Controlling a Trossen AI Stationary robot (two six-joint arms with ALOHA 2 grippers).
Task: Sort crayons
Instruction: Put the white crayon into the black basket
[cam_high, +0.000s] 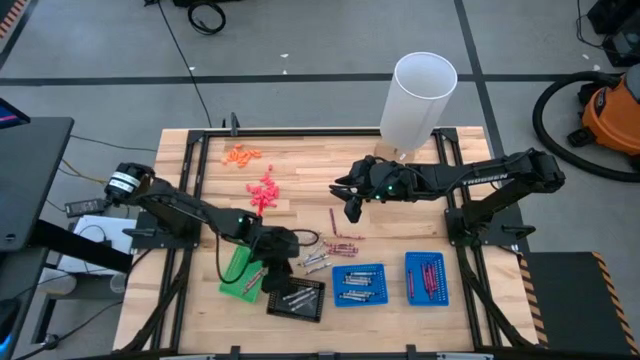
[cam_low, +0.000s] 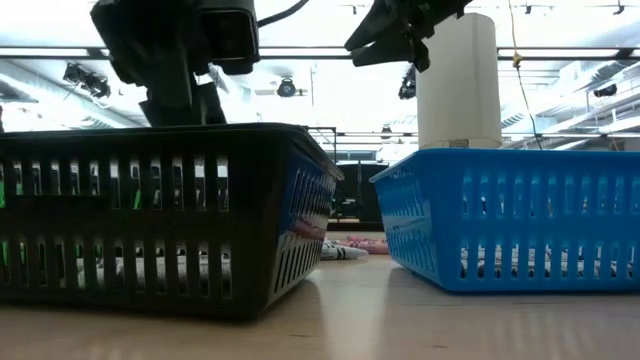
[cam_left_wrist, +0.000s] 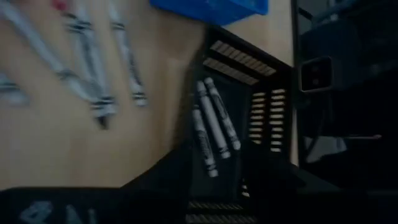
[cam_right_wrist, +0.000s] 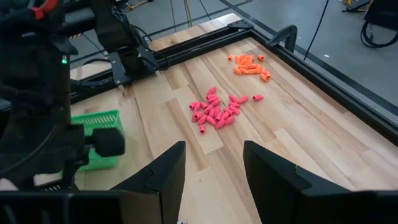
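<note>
The left hand (cam_high: 272, 262) hovers over the near edge of the table (cam_high: 300, 180), just above the black tray (cam_high: 297, 298), its fingers parted and holding nothing. Grey-white crayons (cam_left_wrist: 211, 124) lie inside that tray; more grey-white crayons (cam_left_wrist: 93, 68) rest loose on the wood beside it. The right hand (cam_high: 352, 205) hangs open and empty above mid-table, beyond a few maroon crayons (cam_high: 345, 243). Two blue trays (cam_high: 358, 285) sit to the right.
</note>
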